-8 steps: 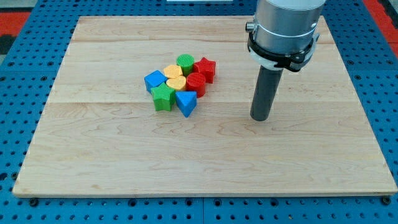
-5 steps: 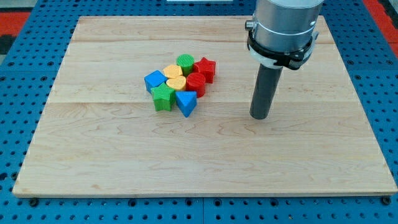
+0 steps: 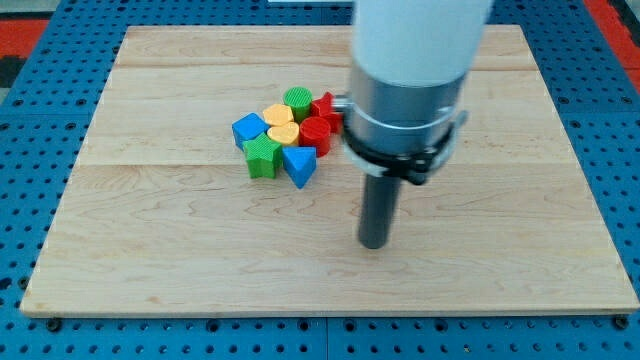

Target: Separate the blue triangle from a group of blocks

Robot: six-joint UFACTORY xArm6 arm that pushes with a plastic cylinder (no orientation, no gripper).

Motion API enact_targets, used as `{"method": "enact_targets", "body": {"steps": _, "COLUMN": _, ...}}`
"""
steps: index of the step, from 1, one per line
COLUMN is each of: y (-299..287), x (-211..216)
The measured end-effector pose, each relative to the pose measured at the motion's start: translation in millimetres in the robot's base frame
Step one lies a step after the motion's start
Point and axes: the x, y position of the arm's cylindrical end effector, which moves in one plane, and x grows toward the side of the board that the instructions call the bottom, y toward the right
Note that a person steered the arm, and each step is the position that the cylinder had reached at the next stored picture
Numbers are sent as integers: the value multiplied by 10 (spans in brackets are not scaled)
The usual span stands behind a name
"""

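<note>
Blue triangle [image 3: 299,164] in cluster on wooden board [image 3: 150,240]; tip [image 3: 373,243] apart.

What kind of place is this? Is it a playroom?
More likely a robot lab bench. A wooden board sits on a blue pegboard table, and a robot arm's rod, my tip, stands to the view's right of a clump of blocks, including the blue triangle.

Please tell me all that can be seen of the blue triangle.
The blue triangle is a small, plastic-looking wedge, bright blue, lying flat on the wooden board with one corner toward the view's bottom. It sits at the lower right edge of the cluster, touching the green block on its left and the red block above. My tip is apart from it, to the lower right.
</note>
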Motion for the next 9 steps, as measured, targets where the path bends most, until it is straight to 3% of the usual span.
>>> {"method": "enact_targets", "body": {"steps": 2, "y": -1322, "x": 0}}
{"method": "enact_targets", "body": {"steps": 3, "y": -1639, "x": 0}}
{"method": "enact_targets", "body": {"steps": 6, "y": -1559, "x": -886}}
{"method": "enact_targets", "body": {"steps": 9, "y": -1280, "x": -1025}}
